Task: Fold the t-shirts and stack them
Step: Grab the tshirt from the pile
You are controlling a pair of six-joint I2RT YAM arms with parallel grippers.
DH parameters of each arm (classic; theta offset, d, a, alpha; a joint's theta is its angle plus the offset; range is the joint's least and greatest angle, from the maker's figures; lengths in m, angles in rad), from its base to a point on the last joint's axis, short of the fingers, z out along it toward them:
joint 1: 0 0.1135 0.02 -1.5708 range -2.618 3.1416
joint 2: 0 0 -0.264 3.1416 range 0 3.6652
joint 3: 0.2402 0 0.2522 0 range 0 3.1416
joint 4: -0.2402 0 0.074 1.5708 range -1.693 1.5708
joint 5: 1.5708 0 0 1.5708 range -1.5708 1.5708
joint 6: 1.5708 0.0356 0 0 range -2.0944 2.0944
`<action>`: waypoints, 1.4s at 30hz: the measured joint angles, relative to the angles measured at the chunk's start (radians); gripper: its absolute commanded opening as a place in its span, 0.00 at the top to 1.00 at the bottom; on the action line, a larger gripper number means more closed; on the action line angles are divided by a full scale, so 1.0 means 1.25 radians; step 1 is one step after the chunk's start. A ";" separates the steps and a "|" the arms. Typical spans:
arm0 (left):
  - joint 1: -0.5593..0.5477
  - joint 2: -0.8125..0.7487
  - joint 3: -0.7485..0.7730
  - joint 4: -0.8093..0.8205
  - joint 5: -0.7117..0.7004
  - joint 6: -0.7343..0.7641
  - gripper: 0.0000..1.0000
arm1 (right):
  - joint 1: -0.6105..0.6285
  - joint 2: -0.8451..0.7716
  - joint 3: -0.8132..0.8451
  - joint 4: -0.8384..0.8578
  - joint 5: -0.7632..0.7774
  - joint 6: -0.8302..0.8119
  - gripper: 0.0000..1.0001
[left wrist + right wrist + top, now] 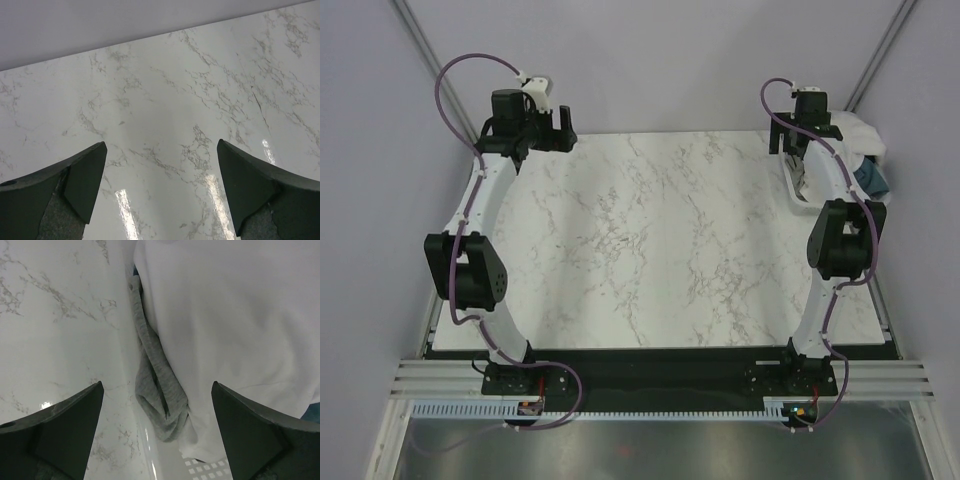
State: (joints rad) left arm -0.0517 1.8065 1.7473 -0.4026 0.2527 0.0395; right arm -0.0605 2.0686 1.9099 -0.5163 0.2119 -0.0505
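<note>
Nothing held yet.
I see left gripper (161, 145) and right gripper (157, 385) released; right hangs above white shirt (225, 315), grey shirt (157, 395).

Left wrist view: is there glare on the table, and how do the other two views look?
Left wrist: yes, bright streaks of glare on the table near the bottom edge. Right wrist: one small glare spot at lower left; the white shirt is bright and nearly without detail, the grey shirt shows soft shadowed folds. Top external: even, soft light, no glare, only faint shadows.
</note>
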 measured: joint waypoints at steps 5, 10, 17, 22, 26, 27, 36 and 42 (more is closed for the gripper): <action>-0.020 0.029 0.000 -0.018 0.002 0.008 0.00 | -0.023 0.056 0.040 0.004 0.004 0.005 0.02; -0.045 0.064 0.000 -0.029 0.016 0.008 0.00 | -0.036 0.060 0.049 0.005 0.004 0.004 0.02; -0.064 0.090 -0.002 -0.031 0.031 0.007 0.00 | -0.043 0.067 0.105 0.017 -0.021 0.001 0.08; -0.068 0.092 -0.002 -0.033 0.033 0.007 0.00 | -0.049 0.096 0.135 0.033 -0.028 0.001 0.22; -0.069 0.092 -0.008 -0.033 0.031 0.007 0.00 | -0.051 0.107 0.129 0.024 -0.061 0.005 0.24; -0.069 0.092 -0.010 -0.033 0.030 0.007 0.00 | -0.051 0.107 0.124 0.023 -0.070 0.007 0.25; -0.078 0.092 -0.020 -0.036 0.029 0.007 0.00 | -0.048 0.107 0.050 0.006 -0.103 0.011 0.25; -0.084 0.092 -0.020 -0.036 0.029 0.008 0.00 | -0.050 0.109 0.063 0.005 -0.104 0.011 0.23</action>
State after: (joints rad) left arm -0.1566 1.9217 1.7229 -0.4480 0.2886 0.0490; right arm -0.1226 2.2044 1.9888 -0.5095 0.0814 -0.0364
